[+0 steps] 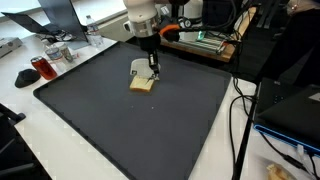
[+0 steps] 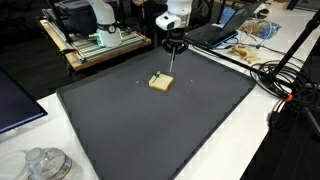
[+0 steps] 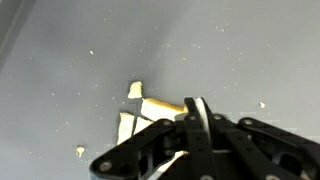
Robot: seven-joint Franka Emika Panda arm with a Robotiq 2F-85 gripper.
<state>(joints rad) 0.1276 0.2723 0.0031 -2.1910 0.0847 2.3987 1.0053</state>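
A tan slice of bread (image 1: 143, 85) lies on the dark grey mat (image 1: 120, 130) near its far middle, and shows in both exterior views (image 2: 159, 83). My gripper (image 1: 152, 66) hangs just above and behind the bread (image 3: 152, 104). Its fingers (image 3: 197, 112) are shut on a thin, light-coloured utensil (image 2: 171, 66) that points down to the bread's far edge. In the wrist view the bread looks broken into pale pieces, partly hidden by the fingers. Crumbs dot the mat around it.
A wooden frame with electronics (image 2: 95, 42) stands behind the mat (image 2: 150, 120). Cables (image 1: 240, 110) run along one side of the mat. A red object (image 1: 41, 67) and a clear plastic bottle sit on the white table beside it.
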